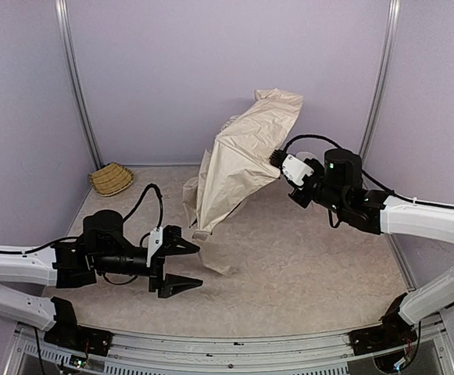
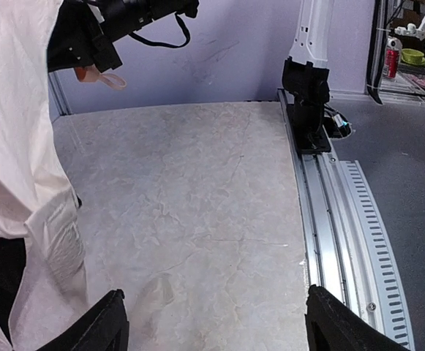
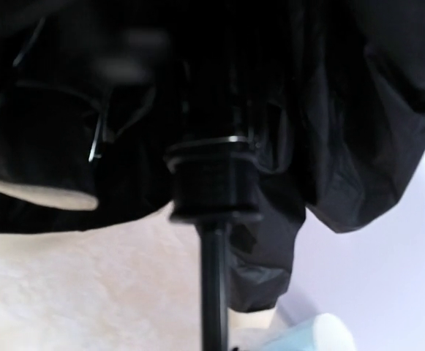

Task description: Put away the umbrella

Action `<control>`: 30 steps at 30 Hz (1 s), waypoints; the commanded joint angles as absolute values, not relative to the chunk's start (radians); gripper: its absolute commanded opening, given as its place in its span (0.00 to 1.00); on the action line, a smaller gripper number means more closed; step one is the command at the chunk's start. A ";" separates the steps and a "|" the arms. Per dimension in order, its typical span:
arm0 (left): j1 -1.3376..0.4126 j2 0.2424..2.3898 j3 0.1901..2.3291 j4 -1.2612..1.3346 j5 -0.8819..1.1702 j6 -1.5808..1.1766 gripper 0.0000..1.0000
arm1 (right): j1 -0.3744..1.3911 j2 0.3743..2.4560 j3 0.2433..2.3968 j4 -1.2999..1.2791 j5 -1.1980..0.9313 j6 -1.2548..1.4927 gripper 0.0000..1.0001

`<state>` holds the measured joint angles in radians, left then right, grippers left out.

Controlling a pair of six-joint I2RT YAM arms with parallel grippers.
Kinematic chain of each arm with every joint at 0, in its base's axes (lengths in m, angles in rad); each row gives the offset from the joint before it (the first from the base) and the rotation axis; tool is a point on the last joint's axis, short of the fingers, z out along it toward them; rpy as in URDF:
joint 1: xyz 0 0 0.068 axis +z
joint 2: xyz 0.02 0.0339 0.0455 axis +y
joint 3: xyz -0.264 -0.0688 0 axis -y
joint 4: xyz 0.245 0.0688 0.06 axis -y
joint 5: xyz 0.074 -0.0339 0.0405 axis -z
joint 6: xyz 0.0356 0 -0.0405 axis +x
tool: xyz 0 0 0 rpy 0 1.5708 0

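The umbrella hangs tilted above the middle of the table, its cream canopy half folded and its lower tip well above the surface. My right gripper is shut on the handle end at the canopy's right side. The right wrist view looks up the black shaft to the runner and the dark underside of the canopy. My left gripper is open just below and left of the canopy's lower tip, with nothing between its fingers. Cream fabric fills the left edge of the left wrist view.
A woven straw basket lies at the back left corner by the wall. Purple walls close in the back and sides. A metal rail runs along the table's near edge, with the right arm's base on it.
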<state>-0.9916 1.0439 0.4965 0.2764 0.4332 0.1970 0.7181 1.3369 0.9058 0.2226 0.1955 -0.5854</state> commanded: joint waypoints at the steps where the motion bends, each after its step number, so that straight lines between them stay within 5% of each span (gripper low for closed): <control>1: -1.057 1.004 0.493 0.300 0.214 0.297 0.81 | 0.727 1.298 0.972 0.334 0.236 -0.639 0.00; 7: -1.107 1.003 0.512 0.329 0.074 0.352 0.79 | 0.728 1.302 1.019 0.334 0.227 -0.673 0.00; 15: -1.037 0.932 0.365 0.602 0.188 0.186 0.72 | 0.729 1.302 1.093 0.267 0.173 -0.694 0.00; 23: -0.947 0.951 0.351 0.705 0.300 0.101 0.89 | 0.729 1.309 1.169 0.203 0.137 -0.672 0.00; 30: -0.931 1.124 0.371 0.818 0.440 0.028 0.92 | 0.729 1.300 1.194 0.194 0.118 -0.648 0.00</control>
<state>-0.9344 1.0557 0.3378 0.7166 0.3458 0.0914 0.7200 1.3365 1.1374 0.1452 0.1398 -0.6868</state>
